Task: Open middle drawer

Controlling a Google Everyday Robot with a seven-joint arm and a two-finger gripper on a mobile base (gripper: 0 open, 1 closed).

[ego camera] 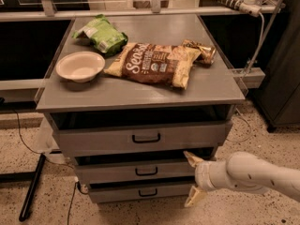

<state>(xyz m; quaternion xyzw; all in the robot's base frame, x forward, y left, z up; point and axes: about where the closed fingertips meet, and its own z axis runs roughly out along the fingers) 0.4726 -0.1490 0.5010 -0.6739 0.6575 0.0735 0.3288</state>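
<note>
The middle drawer (112,170) is the second of three grey drawers in the cabinet, with a small black bar handle (146,171) at its centre. It sits slightly pushed in below the taller top drawer (140,137). My gripper (193,179) comes in from the lower right on a white arm, at the right end of the middle drawer's front. Its two cream fingers are spread apart, one above the other, holding nothing. It is well right of the handle.
On the cabinet top (211,90) lie a white bowl (80,65), a green bag (101,34) and a brown chip bag (154,63). The lowest drawer (140,191) sits near the floor. A black pole (32,186) lies at the left.
</note>
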